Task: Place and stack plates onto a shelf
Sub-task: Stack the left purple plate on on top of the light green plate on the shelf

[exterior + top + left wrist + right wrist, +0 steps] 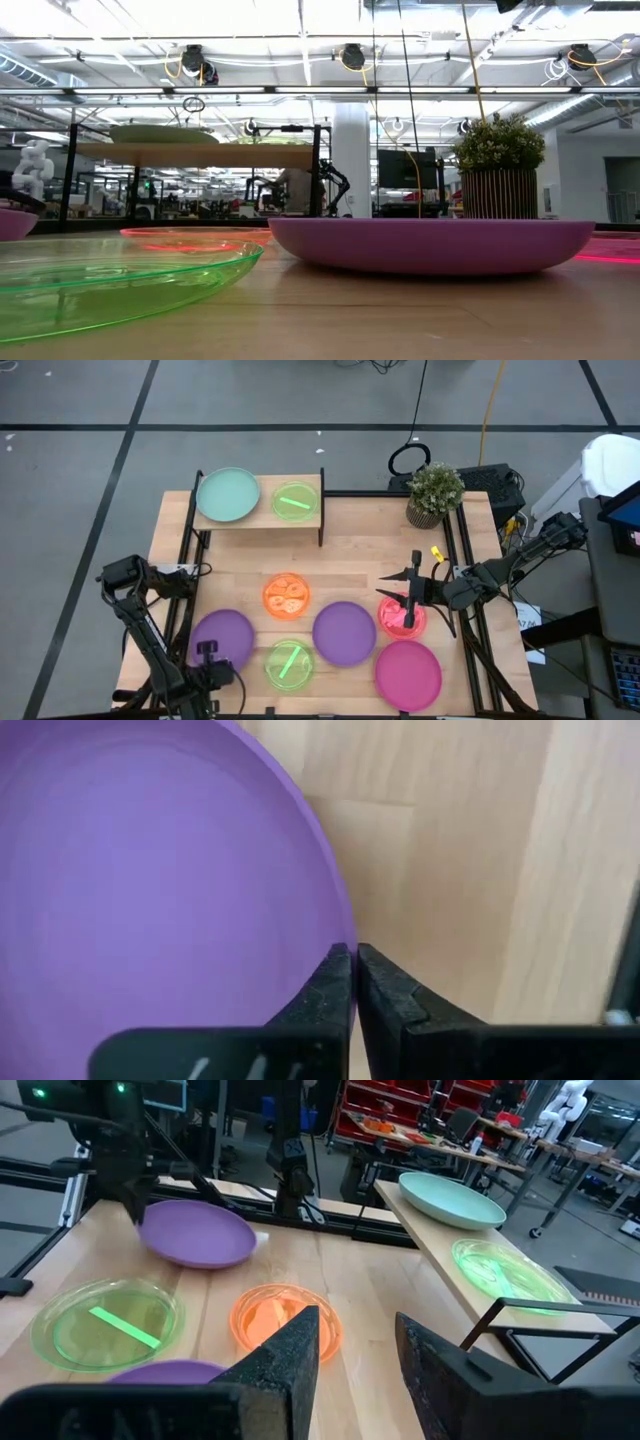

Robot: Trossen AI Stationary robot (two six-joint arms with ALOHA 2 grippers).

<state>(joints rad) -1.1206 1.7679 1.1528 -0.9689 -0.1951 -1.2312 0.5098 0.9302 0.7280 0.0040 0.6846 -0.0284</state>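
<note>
The purple plate (222, 637) at the near-left of the desk (350, 575) is the one in hand: the left tool (207, 652) sits at its near edge, and the left wrist view shows the two fingers (330, 990) pinched together on the rim (335, 935), so the tool is clenched on this plate. In the right wrist view the same plate (196, 1235) looks tilted and lifted off the wood, hanging from the left arm.

The shelf (262, 510) lies straight toward the far edge of the desk from this plate, well apart from it. It already carries a pale teal plate (228, 494) on its left half and a translucent green plate (295, 500) on its right. I judge the coming move to be a carry from the tool's end outward across the plate's own width, and the left arm is clearly the nearer one for that side.

Measured from the shelf, the orange plate (286, 595) lies nearest on the desk. Beyond it are a second purple plate (344, 632), a second green plate (289, 664), a red-pink plate (402, 615) and a magenta plate (408, 673).

The right tool (412, 600) hovers above the red-pink plate with its fingers apart, released and holding nothing.

The high view gives the layout but hides the grip. The left wrist view alone shows the pinch on the rim. The low view shows the shelf (190, 155) raised on its legs, well above plate height.
</note>
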